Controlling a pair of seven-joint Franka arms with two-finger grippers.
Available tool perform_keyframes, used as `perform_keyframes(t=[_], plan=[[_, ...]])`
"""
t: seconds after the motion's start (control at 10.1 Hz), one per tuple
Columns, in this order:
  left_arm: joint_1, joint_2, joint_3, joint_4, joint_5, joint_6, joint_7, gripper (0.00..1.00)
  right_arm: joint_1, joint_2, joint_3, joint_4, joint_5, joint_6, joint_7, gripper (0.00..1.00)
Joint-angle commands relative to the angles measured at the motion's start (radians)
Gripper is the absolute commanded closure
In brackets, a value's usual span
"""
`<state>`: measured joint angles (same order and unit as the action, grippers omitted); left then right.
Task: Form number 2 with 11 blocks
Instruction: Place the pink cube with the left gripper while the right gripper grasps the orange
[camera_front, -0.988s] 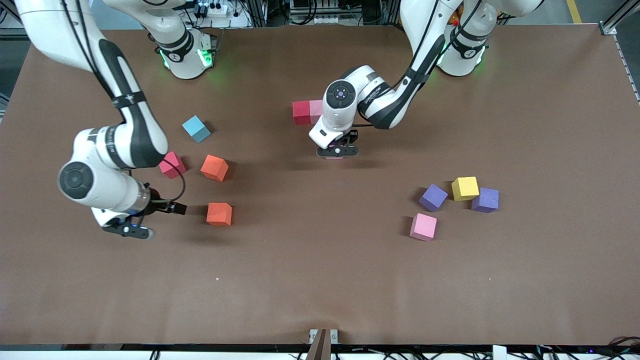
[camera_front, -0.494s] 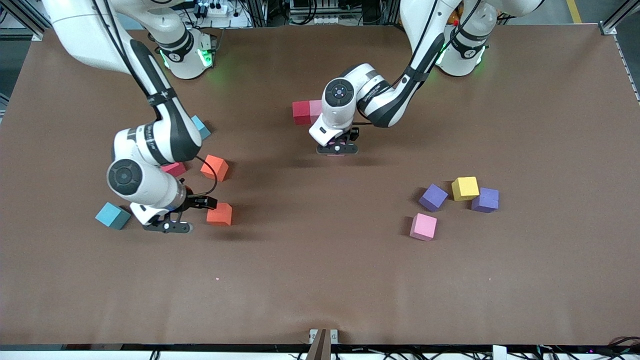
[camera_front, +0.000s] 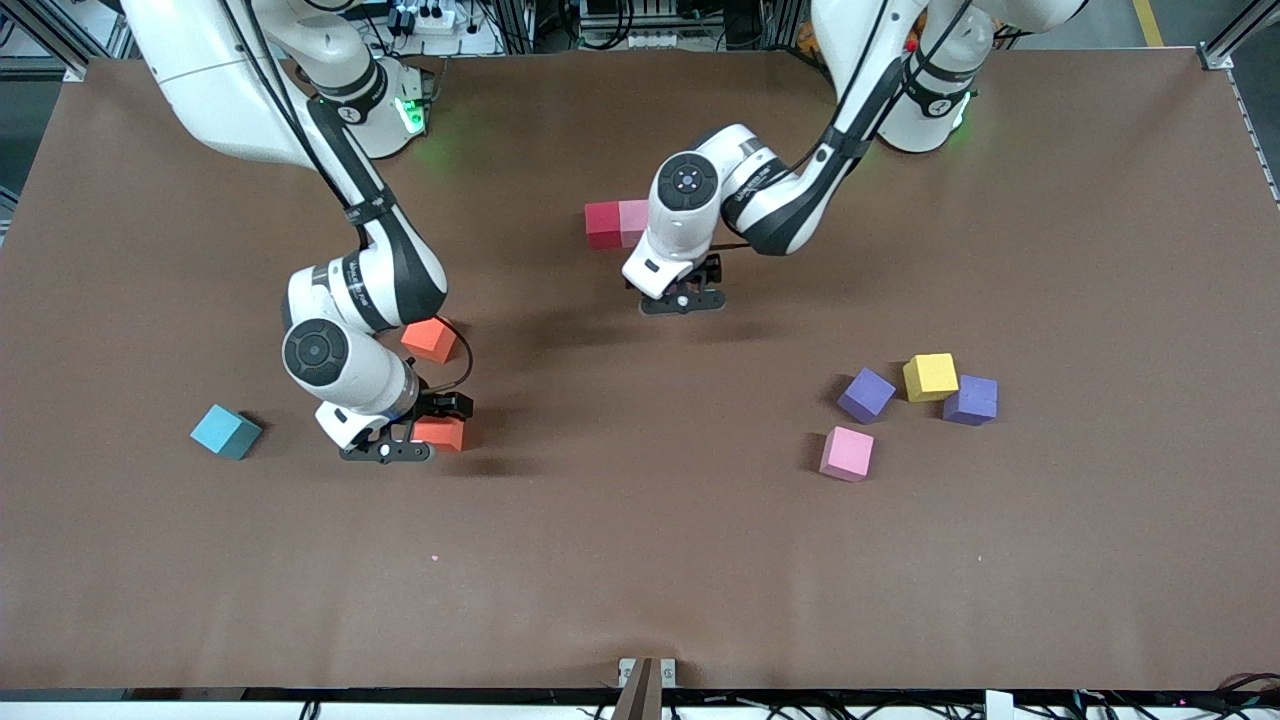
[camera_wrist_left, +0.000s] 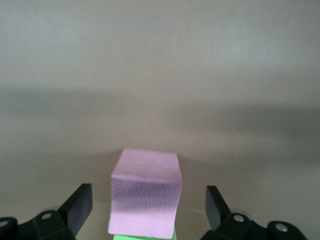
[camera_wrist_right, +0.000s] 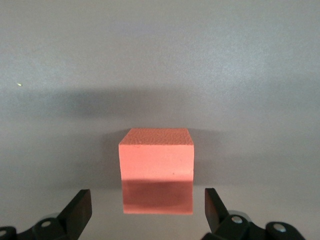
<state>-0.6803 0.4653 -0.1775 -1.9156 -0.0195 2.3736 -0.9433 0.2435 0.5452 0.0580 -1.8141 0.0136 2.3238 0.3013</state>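
Your left gripper (camera_wrist_left: 145, 210) stands wide around a pink cube (camera_wrist_left: 145, 192) touching a green cube (camera_wrist_left: 142, 236), both hidden in front view, while your right gripper (camera_wrist_right: 147, 210) spreads wide over an orange cube (camera_wrist_right: 156, 170)

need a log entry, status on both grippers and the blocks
Left gripper open, astride pink block beside green block. Right gripper open over orange block. Nothing in the way.

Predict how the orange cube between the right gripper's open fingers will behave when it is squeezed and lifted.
The orange cube looks matte and finely textured, so it will probably not slip. It seems foam-like, likely light with slight give. Flat faces sitting square between the right gripper fingers suggest it will not roll or tip.
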Motion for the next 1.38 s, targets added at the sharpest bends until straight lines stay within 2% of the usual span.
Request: perform_keyframes(t=[0.0,0.2,0.49,0.59,0.79,0.99,1.09,1.29], plan=[[0.057,-0.071,0.035,-0.016,0.015,-0.034,-0.003,0.00,-0.015,0.024,0.000,0.010,-0.011,0.034,-0.033,0.00],[0.064,-0.065,0.131,0.024,0.018,-0.034,0.052,0.00,-0.015,0.050,0.000,0.009,-0.011,0.069,-0.030,0.00],[0.065,-0.004,0.251,0.108,0.007,-0.033,0.311,0.00,-0.015,0.068,0.000,0.004,-0.011,0.081,-0.031,0.00],[0.067,-0.002,0.286,0.109,0.019,-0.033,0.364,0.00,-0.015,0.078,-0.001,0.004,-0.011,0.083,-0.031,0.00],[0.076,-0.020,0.340,0.066,0.018,-0.037,0.676,0.00,-0.010,0.085,-0.003,0.001,-0.014,0.083,-0.031,0.00],[0.119,-0.033,0.368,0.027,0.010,-0.037,0.996,0.00,-0.007,0.081,-0.003,-0.008,-0.035,0.081,-0.033,0.63],[0.140,-0.033,0.369,0.015,0.007,-0.037,1.109,0.00,-0.003,0.073,-0.003,-0.013,-0.038,0.077,-0.033,0.72],[0.150,-0.034,0.377,-0.041,0.000,-0.036,1.219,0.00,0.014,0.050,-0.001,-0.014,-0.038,0.055,-0.048,0.73]])
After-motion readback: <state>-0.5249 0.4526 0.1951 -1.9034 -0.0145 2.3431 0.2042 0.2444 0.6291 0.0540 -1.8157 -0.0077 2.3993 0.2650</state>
